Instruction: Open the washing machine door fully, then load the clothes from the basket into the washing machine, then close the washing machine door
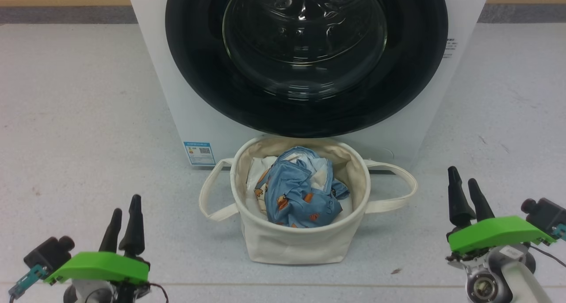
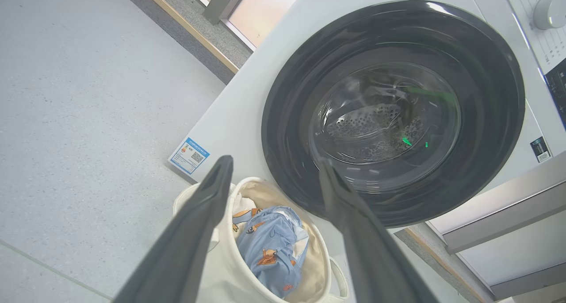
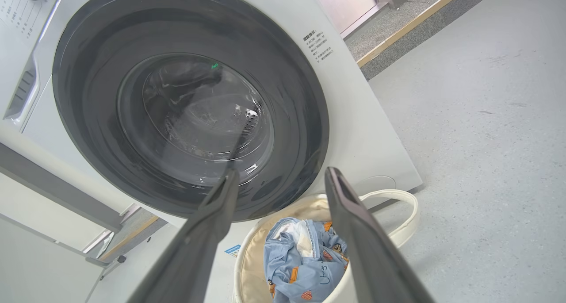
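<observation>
Grey floor (image 1: 66,117) underfoot, left gripper (image 1: 126,205) and right gripper (image 1: 462,177) spread empty, basket (image 1: 265,245) of clothes (image 1: 300,192) between them, washing machine door (image 1: 305,115) shut ahead, so opening looks first, calling for a reach to its rim.

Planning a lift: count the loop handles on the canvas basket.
2. One loop handle sticks out on the left of the canvas basket, the other on its right; none looks hidden.

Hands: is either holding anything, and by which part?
Nothing held: left hand and right hand are both open and empty, apart from the basket.
</observation>
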Motion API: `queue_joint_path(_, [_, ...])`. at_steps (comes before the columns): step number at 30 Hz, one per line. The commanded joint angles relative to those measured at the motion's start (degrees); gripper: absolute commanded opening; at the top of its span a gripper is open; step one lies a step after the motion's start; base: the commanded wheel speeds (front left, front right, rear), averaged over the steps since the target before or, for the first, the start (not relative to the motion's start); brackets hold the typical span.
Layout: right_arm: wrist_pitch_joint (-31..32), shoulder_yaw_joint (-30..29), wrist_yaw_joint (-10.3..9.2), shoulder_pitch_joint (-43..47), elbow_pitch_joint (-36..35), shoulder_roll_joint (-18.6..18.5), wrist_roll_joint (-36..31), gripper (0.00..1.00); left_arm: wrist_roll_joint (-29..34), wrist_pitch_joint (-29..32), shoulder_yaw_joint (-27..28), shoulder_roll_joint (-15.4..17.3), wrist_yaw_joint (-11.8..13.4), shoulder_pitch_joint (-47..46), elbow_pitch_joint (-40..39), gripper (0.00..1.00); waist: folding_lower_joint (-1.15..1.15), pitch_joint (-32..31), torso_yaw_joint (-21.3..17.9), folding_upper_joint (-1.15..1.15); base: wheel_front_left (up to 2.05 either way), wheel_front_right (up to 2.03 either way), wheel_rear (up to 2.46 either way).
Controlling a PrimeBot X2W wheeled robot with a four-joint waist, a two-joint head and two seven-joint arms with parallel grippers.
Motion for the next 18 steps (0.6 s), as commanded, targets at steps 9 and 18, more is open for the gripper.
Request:
queue_joint_path(9, [-1.4, 1.0, 0.01, -4.2, -1.6, -1.1, -7.9, 1.0, 7.5, -2.2, 1.2, 2.2, -0.6, -5.0, 0.0, 1.0, 0.0, 0.0, 0.3, 0.0, 0.0, 0.0, 0.0])
queue_joint_path(18, [-2.1, 1.1, 0.01, -5.2, -1.3, -0.9, -14.9, 1.0, 13.9, -3.7, 1.1, 2.8, -0.6, -6.4, 1.1, 1.0, 0.0, 0.0, 0.6, 0.0, 0.0, 0.0, 0.0])
